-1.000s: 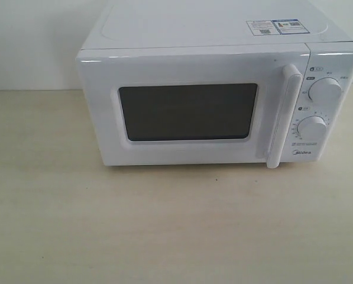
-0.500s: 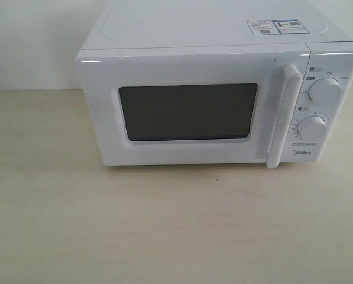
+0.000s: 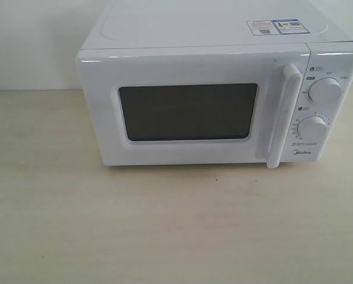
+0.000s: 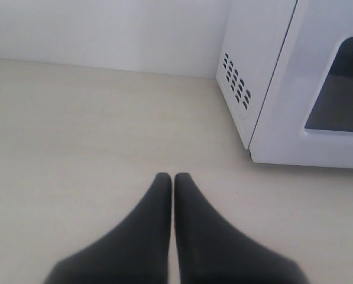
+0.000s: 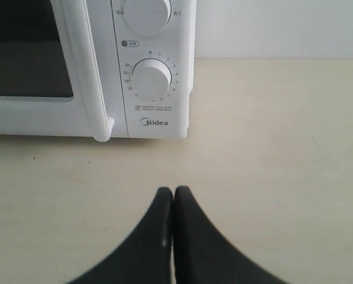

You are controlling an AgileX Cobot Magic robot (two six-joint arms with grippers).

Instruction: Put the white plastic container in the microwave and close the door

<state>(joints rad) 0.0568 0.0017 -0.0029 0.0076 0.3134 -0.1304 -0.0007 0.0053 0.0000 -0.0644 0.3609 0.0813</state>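
Left gripper [image 4: 173,177], jaws pressed together and holding nothing, hangs over the pale surface [image 4: 75,130] just off the vented side of the microwave [image 4: 265,77]. The right gripper [image 5: 174,190], likewise closed and empty, sits before the microwave's lower dial [image 5: 152,80] (Midea badge just beneath). The microwave's door [image 3: 182,68] is shut flush, its bar handle [image 3: 282,115] beside the dials.

The left end effector [image 4: 173,177], fingers pressed together, hovers over the table [image 4: 75,130] near the microwave [image 4: 265,77].
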